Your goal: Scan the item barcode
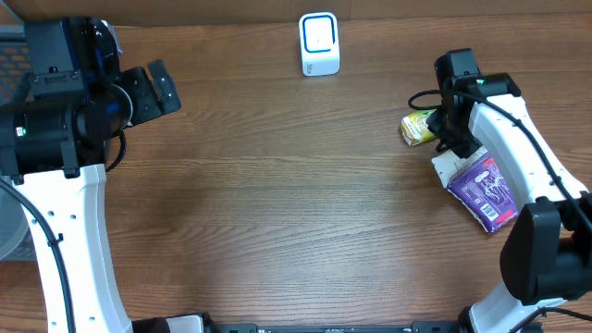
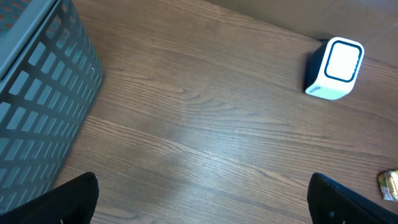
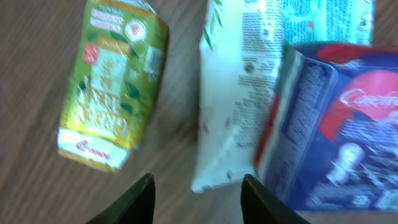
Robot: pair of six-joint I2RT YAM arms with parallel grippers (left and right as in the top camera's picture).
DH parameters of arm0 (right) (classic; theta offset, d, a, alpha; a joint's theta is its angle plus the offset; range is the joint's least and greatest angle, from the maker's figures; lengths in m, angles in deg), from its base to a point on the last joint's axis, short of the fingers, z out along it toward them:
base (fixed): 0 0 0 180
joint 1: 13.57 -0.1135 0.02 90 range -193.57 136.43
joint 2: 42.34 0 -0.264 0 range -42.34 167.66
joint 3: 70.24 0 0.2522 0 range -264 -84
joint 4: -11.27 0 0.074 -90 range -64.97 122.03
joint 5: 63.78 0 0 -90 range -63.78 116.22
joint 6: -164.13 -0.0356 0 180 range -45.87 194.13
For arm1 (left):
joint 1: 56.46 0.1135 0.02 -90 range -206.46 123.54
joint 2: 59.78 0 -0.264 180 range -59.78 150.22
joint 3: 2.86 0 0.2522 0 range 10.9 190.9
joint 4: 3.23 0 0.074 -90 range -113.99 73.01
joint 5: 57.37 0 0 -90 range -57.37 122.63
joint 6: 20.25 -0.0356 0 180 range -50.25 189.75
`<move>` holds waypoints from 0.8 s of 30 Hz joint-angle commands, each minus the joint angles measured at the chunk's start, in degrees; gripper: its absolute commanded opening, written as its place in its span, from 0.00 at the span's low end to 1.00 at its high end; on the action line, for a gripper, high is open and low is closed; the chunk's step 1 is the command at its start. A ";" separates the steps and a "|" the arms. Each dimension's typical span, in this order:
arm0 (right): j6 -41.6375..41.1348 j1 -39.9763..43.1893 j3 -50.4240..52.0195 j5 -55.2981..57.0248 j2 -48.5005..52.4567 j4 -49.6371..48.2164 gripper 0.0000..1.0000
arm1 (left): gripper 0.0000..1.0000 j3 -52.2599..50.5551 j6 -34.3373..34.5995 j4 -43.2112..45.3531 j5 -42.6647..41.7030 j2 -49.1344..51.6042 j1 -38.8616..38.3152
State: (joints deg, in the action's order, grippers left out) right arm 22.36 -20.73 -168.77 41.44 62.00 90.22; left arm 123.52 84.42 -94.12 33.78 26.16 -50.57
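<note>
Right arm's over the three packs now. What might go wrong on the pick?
The purple pack overlaps the white packet, so lifting the packet may drag it along. The green tea carton lies close beside; the open right gripper could knock it.

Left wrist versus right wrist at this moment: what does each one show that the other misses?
Left wrist only: the grey basket and the white scanner. Right wrist only: the white pouch and the blue pack lying against it. Both: the wooden table and, it seems, the green tea carton, of which the left wrist catches only a sliver at its right edge.
</note>
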 commanded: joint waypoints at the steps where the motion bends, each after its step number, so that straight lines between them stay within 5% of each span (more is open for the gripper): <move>1: 3.32 -0.07 -4.37 -1.53 -6.29 2.01 0.50 | 1.00 0.39 0.59 0.20 0.37 -0.07 0.09; 13: 13.25 -1.31 -7.23 -13.11 -35.71 10.05 0.76 | 1.00 0.39 0.59 0.20 0.37 -0.07 0.09; 14: 13.25 -1.31 -7.23 -13.66 -38.10 10.84 1.00 | 1.00 0.39 0.59 0.20 0.37 -0.07 0.09; 24: 13.29 -1.29 -7.23 -9.16 -56.30 15.12 1.00 | 1.00 0.39 0.59 0.20 0.37 -0.07 0.09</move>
State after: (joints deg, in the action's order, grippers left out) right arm 34.51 -21.87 -175.19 29.90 7.99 103.95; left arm 123.52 84.42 -94.12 33.78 26.16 -50.57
